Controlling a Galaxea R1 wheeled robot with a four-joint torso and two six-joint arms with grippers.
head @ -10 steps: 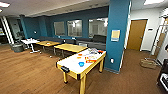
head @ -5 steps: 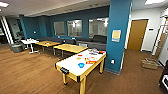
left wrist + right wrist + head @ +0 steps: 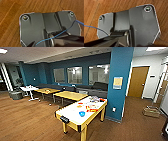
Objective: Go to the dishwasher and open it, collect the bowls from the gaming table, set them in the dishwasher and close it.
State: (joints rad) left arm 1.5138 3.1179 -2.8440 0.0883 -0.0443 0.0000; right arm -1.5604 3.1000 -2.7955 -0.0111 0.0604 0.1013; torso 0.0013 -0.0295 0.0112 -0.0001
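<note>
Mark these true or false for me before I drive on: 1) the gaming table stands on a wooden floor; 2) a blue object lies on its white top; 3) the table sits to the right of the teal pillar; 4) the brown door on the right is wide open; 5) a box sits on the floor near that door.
1) True: the gaming table stands on the wooden floor.
2) True: a blue object lies on its top; whether it is a bowl cannot be told.
3) False: it sits left of the teal pillar.
4) False: the brown door looks shut.
5) True: a box sits on the floor there.
</note>
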